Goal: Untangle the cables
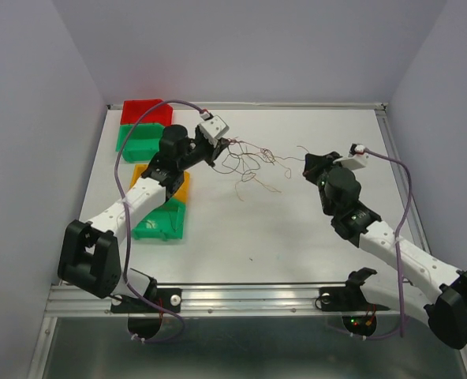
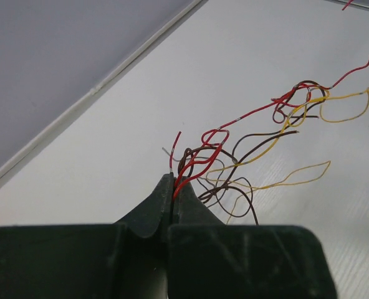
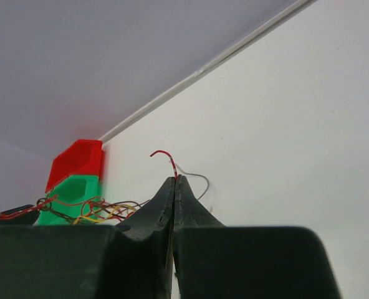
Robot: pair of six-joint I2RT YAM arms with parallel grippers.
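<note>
Soft, even light from overhead leaves the white table (image 1: 297, 229) bright and almost shadowless, with only faint grey smudges beneath the left arm (image 1: 131, 209) and the right arm (image 1: 391, 245) and a dull sheen along the metal rail (image 1: 249, 294) at the near edge. From above, the cables (image 1: 249, 162) are so thin they barely resolve. In the wrist views the left gripper (image 2: 171, 182) and the right gripper (image 3: 175, 182) loom dark, underexposed and soft-edged close to the lens. Strands near the left one are crisp, while the red and green bins (image 3: 75, 180) are blurred, their colour bleeding past their edges.
</note>
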